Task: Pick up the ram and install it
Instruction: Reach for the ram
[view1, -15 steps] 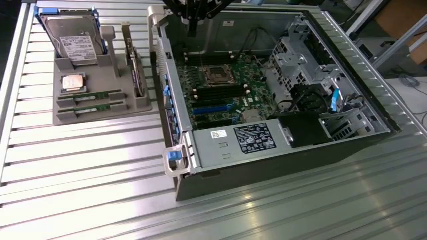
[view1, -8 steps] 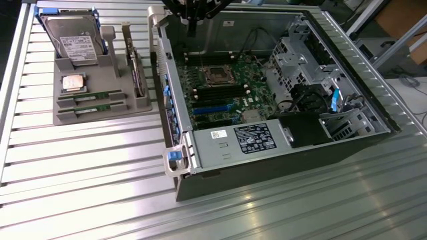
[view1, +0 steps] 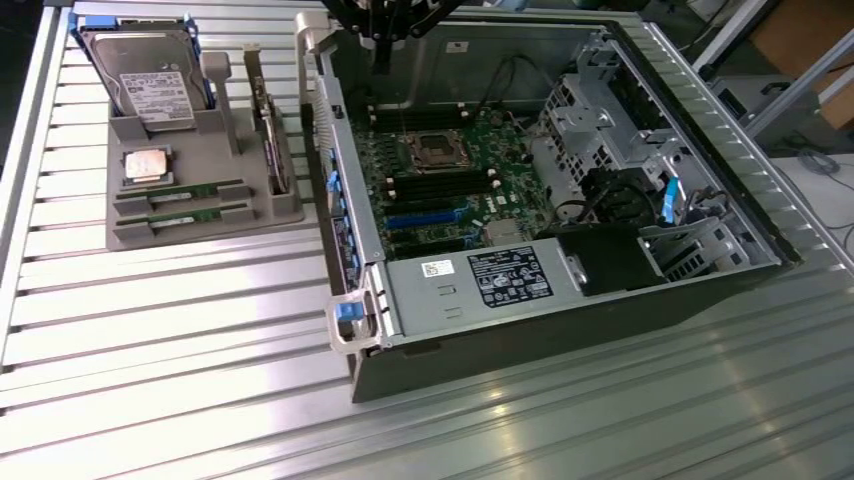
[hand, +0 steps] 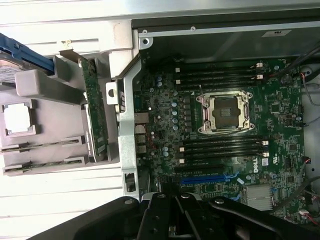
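Ram (view1: 187, 190) lies in tray (view1: 147, 238), well apart from closed hand (view1: 384, 50) above case (view1: 534, 345).

closed gripper (view1: 384, 55), upright, tips downward

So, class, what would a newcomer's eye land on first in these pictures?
The open computer case sits in the middle, its green motherboard exposed with an empty CPU socket. On the exterior view's left, a grey holder carries a hard drive, a CPU chip and two ram sticks.
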